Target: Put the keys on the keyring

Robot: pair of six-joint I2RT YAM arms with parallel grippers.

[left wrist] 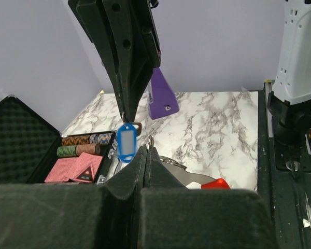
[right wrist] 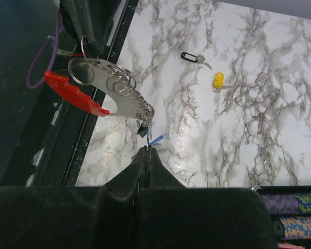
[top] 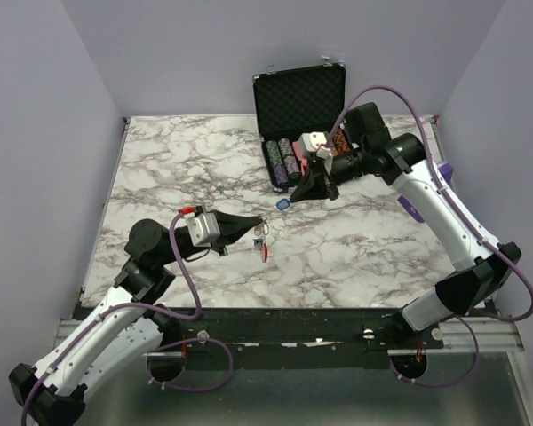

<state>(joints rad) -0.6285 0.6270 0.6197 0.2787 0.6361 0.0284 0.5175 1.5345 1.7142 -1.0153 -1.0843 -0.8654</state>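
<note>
**Keyring (right wrist: 96, 70) held off the table by the left gripper (top: 256, 227); blue-tagged key (left wrist: 126, 143) in the right gripper (top: 293, 199)**

The keyring hangs in the air above the marble table (top: 364, 257), just in front of the left gripper, whose fingers are pressed together on one end of it. Its red side and silver side both show from the right wrist, with several small wire rings threaded on the silver part. A small dark piece dangles below the far tip, possibly a tag; it is too small to tell.

The right gripper is closed on the blue-tagged key. The tag hangs under the fingertips, while the metal part is mostly hidden between the fingers. Key and keyring are close together; whether they touch cannot be made out.

Two more keys lie apart on the table, one with a dark tag (right wrist: 189, 56) and one with a yellow tag (right wrist: 218, 80). An open black case (top: 299, 93) holds poker chips (left wrist: 85, 145), partly cut off behind the right arm.
</note>
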